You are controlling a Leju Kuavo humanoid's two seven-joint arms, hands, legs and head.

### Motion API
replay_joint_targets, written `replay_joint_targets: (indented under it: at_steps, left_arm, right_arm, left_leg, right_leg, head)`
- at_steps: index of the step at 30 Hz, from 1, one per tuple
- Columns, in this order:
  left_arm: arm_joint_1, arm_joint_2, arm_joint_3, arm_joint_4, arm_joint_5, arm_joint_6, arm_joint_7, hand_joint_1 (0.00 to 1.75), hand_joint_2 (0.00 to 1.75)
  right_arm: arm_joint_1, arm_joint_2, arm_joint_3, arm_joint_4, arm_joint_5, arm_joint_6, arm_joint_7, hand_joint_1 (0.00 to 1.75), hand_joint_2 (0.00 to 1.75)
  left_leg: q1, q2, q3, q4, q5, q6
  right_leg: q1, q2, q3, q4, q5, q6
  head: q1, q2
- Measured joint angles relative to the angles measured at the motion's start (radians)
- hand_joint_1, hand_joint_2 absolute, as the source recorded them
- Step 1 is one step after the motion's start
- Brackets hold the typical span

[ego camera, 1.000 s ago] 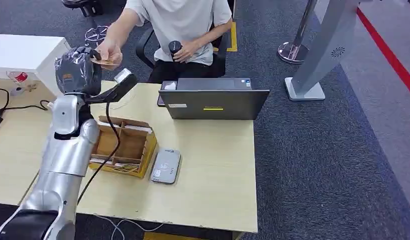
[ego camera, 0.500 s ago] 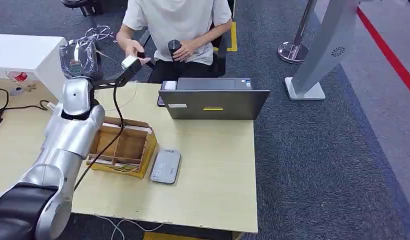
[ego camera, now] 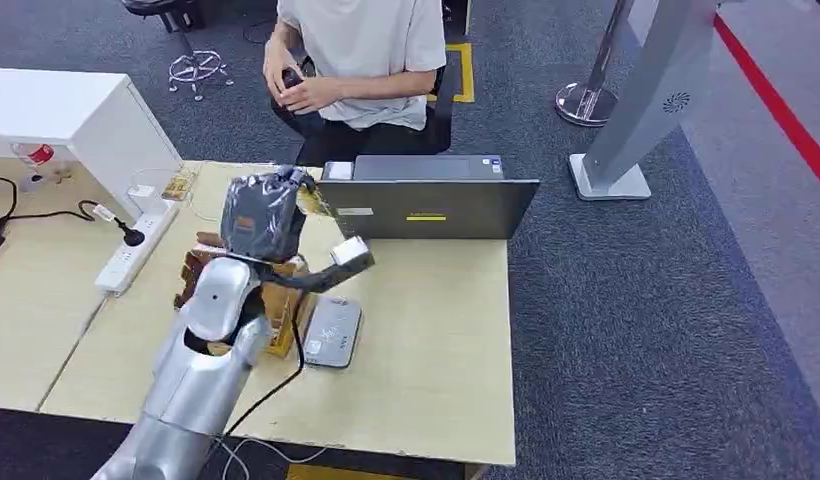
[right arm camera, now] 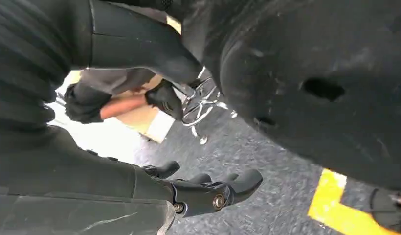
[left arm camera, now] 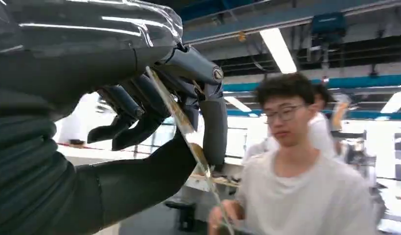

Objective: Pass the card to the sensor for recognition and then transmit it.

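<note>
Thin, pale, yellowish card [left arm camera: 181, 120] pinched edge-on between the thick grey thumb and the darker fingers [left arm camera: 140, 105] of the left hand [ego camera: 266, 213]. Held raised above the wooden compartmented box [ego camera: 276, 300] near the middle of the light wooden desk [ego camera: 426, 340], card tip [ego camera: 316, 203] towards the desk's far edge. Flat grey card sensor [ego camera: 332, 331] lying on the desk just beside the box, below the raised hand. Open dark grey laptop [ego camera: 426, 195] at the far edge, close to the card. Seated person in a white shirt [ego camera: 361, 55] beyond the far edge, both hands together at the waist. White power strip [ego camera: 131, 245] towards the desk's left edge. Right hand [right arm camera: 189, 188] hanging over grey carpet [right arm camera: 267, 191], fingers loosely apart, holding nothing.
</note>
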Motion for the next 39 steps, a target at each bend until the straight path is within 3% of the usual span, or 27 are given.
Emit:
replay_joint_targets:
  at_steps: [9, 14, 17, 21, 23, 28, 39]
  left_arm:
    - [0.083, 0.003, -0.061, -0.147, 0.026, -0.010, 0.010, 1.75, 1.75]
    - [0.148, 0.008, -0.113, -0.206, 0.035, -0.010, -0.034, 1.75, 1.75]
    - [0.199, 0.017, -0.185, -0.225, 0.024, -0.058, 0.005, 1.75, 1.75]
    - [0.200, 0.024, -0.212, -0.128, -0.063, -0.185, 0.178, 1.75, 1.75]
    - [0.196, 0.023, -0.211, -0.061, -0.089, -0.228, 0.225, 1.75, 1.75]
    - [0.195, 0.020, -0.211, 0.044, -0.092, -0.278, 0.256, 1.75, 1.75]
    - [0.189, 0.021, -0.211, 0.088, -0.092, -0.293, 0.298, 1.75, 1.75]
  right_arm:
    - [0.000, 0.012, -0.011, 0.025, -0.006, 0.002, -0.001, 0.00, 1.75]
    - [0.001, 0.021, -0.017, 0.031, -0.029, -0.008, -0.009, 0.00, 1.75]
    - [0.000, 0.030, -0.020, 0.035, -0.039, -0.018, -0.013, 0.00, 1.75]
    - [-0.002, 0.030, -0.018, 0.038, -0.037, -0.016, -0.006, 0.00, 1.75]
    - [-0.003, 0.030, -0.014, 0.039, -0.038, -0.016, 0.004, 0.00, 1.75]
    - [-0.008, 0.031, -0.005, 0.040, -0.050, -0.016, 0.011, 0.00, 1.75]
    - [-0.012, 0.032, 0.013, 0.044, -0.060, -0.016, 0.017, 0.00, 1.75]
  left_leg:
    - [0.001, 0.000, 0.000, 0.000, 0.001, 0.000]
    - [0.000, 0.000, 0.000, 0.000, 0.001, 0.000]
    - [0.000, -0.001, 0.000, 0.000, 0.000, 0.000]
    - [0.000, 0.000, 0.000, 0.000, 0.000, 0.000]
    - [0.000, 0.000, 0.000, 0.000, 0.001, 0.000]
    - [0.000, 0.000, 0.000, 0.000, 0.001, 0.001]
    - [0.000, -0.001, 0.000, 0.000, 0.001, 0.001]
  right_leg:
    - [0.000, -0.001, 0.001, 0.001, 0.000, 0.000]
    - [0.000, 0.000, 0.001, 0.000, 0.000, 0.000]
    - [0.000, -0.001, 0.001, 0.000, -0.001, 0.001]
    - [0.000, -0.001, 0.001, 0.000, 0.000, 0.001]
    - [0.000, -0.001, 0.001, 0.000, 0.000, 0.000]
    - [0.000, -0.002, 0.001, 0.000, 0.000, 0.000]
    - [0.000, -0.002, 0.001, 0.000, 0.000, 0.000]
  head:
    - [0.000, 0.000]
    - [-0.001, 0.000]
    - [0.000, 0.000]
    - [0.000, 0.000]
    - [-0.001, 0.000]
    - [-0.001, 0.000]
    - [-0.001, 0.000]
